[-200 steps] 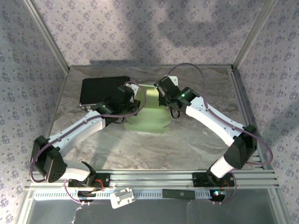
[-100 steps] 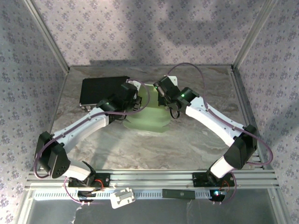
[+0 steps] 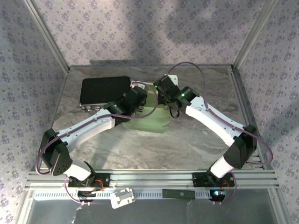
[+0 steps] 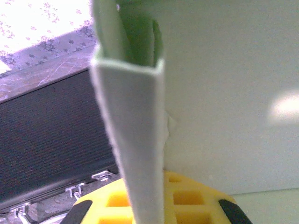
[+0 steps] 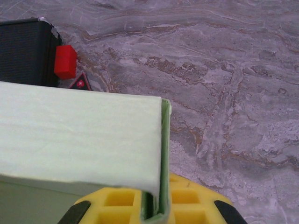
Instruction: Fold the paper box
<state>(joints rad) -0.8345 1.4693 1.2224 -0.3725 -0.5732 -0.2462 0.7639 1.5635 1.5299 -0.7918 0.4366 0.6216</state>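
From above, the paper box (image 3: 152, 119) stands partly folded near the middle of the marble table (image 3: 196, 140), its pale green panels raised between the two arms. The left pincer (image 3: 138, 99) meets it from the left and the right pincer (image 3: 161, 91) from the far right side. A black case (image 3: 103, 90) lies flat just left of the box, towards the back. In the left wrist view, a narrow folded edge of the paper box (image 4: 135, 140) runs upright between the yellow pads (image 4: 187, 196), so the left pincer (image 4: 147, 207) is clamped on that cardboard. A broad panel fills the right side, and the black case (image 4: 51, 149) lies on the left. In the right wrist view, the right pincer (image 5: 156, 210) is closed on a thin wall of the paper box (image 5: 79, 140), whose wide panel stretches away to the left over the table (image 5: 233, 93). A red block (image 5: 65, 61) sits against the black case (image 5: 23, 51) at the upper left.
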